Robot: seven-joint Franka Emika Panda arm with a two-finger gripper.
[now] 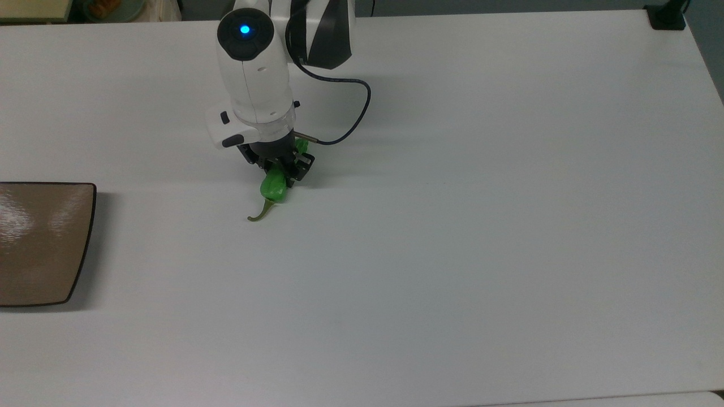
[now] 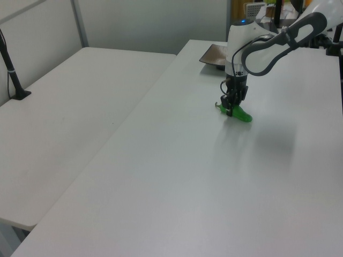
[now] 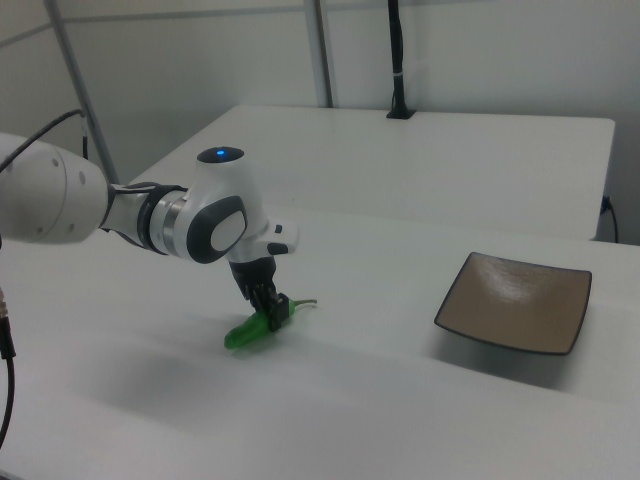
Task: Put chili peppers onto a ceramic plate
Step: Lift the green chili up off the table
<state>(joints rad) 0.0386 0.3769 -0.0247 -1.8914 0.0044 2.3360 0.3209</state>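
One chili pepper [image 1: 274, 187] (pincer [image 1: 281, 171] clamped), one ceramic plate [image 1: 39, 243]

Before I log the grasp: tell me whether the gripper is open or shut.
Shut on the chili pepper. The gripper has its fingers pinched against the green body, which lies on the white table.
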